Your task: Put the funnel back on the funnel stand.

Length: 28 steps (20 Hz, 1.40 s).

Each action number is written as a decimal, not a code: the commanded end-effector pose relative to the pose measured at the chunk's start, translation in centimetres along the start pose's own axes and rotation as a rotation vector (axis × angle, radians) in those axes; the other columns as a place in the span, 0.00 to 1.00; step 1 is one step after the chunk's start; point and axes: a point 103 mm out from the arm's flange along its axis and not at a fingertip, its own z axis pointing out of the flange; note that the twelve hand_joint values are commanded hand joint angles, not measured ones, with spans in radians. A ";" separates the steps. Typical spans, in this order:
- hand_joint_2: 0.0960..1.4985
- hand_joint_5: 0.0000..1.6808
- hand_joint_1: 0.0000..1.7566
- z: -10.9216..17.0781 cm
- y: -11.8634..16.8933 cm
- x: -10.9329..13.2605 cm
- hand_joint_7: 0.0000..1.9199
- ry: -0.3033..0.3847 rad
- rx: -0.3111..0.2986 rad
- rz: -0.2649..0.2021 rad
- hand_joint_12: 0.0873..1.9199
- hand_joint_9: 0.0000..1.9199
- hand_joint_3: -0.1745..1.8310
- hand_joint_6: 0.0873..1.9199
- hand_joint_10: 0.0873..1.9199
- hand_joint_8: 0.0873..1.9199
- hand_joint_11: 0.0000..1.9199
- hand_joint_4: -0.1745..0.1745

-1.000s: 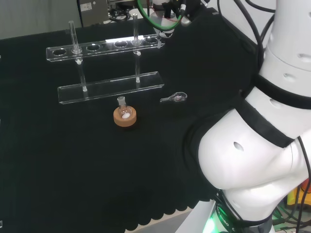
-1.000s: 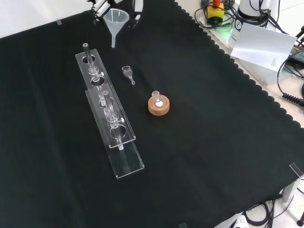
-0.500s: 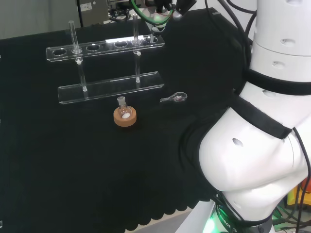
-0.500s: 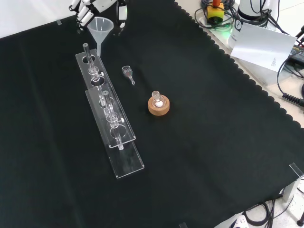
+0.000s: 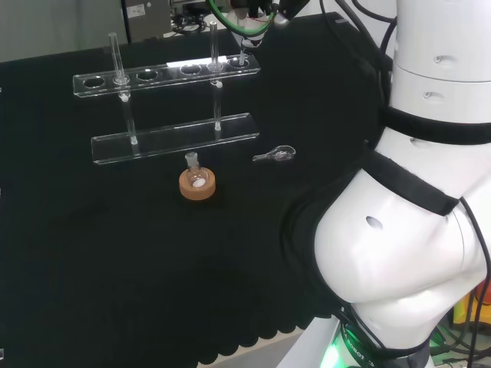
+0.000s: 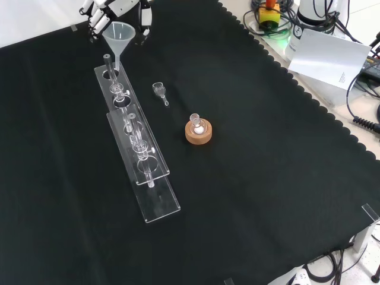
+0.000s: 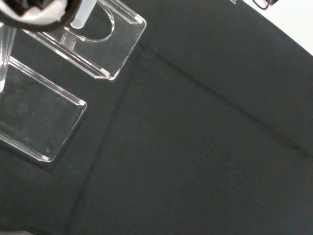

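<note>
Though cut off by the front view's top edge, the black and white hand (image 6: 116,8) shows fingers curled round the rim of one translucent white plastic funnel (image 6: 118,37), at about eleven o'clock on the cloth. Its spout hangs over the far end hole of the single clear acrylic two-tier funnel stand (image 6: 138,148) — whether it has entered is hard to tell. One small round glass flask (image 6: 196,123) sits on one cork ring (image 6: 198,132); one small clear glass stopper (image 6: 160,91) lies between.
</note>
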 end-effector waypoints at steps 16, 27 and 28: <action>0.49 0.46 0.49 1.0 3.2 -0.1 0.39 0.001 0.017 -0.016 0.61 0.50 0.41 0.47 0.21 0.34 0.31 0.60; 0.49 0.44 0.49 2.1 4.2 0.8 0.39 -0.012 0.045 -0.027 0.61 0.49 0.41 0.47 0.21 0.34 0.31 0.57; 0.49 0.44 0.49 2.3 4.2 0.8 0.39 -0.012 0.049 -0.027 0.61 0.49 0.41 0.47 0.21 0.34 0.31 0.57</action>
